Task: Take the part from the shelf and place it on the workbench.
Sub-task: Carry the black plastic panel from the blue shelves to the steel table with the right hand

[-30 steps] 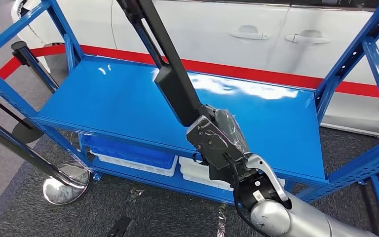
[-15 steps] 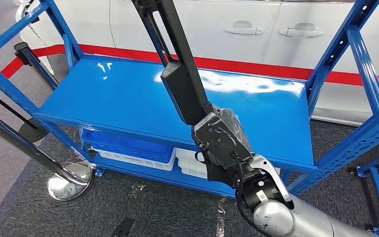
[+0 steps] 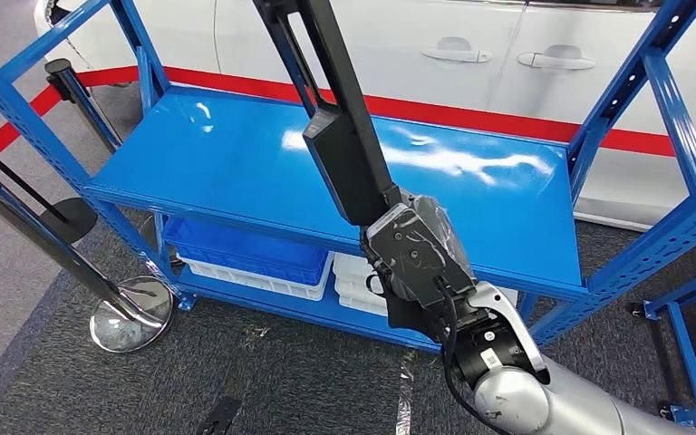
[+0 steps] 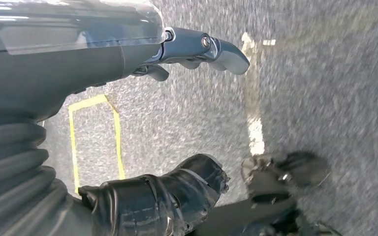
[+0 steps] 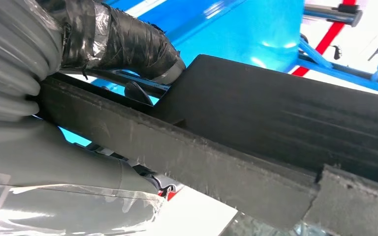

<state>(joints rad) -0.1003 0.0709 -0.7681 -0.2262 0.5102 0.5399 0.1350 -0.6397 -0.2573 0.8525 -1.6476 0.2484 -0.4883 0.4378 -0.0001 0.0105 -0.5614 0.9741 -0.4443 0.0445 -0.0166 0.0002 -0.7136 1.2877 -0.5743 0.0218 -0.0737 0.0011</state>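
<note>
My right hand [image 3: 414, 256] grips the lower end of a long black part [image 3: 340, 136]. The part rises steeply out of the hand, over the front of the blue shelf [image 3: 227, 154], and runs off the top of the head view. In the right wrist view the black part [image 5: 275, 123] crosses the picture, with my right hand [image 5: 39, 147] wrapped around it and its taped thumb [image 5: 123, 42] lying across one face. My left hand [image 4: 103, 59] hangs over grey carpet, its fingers apart and holding nothing.
The shelf's blue uprights [image 3: 639, 91] stand at right and left. Blue and white bins [image 3: 249, 258] sit on the lower level. A white car [image 3: 471, 54] is parked behind. A black stanchion with a chrome base [image 3: 131, 313] and a red belt stands at left. Yellow floor tape [image 4: 96, 132] marks the carpet.
The whole picture has shifted, so the camera has moved. My right hand still holds the black part, which now stands slightly further right in the picture.
</note>
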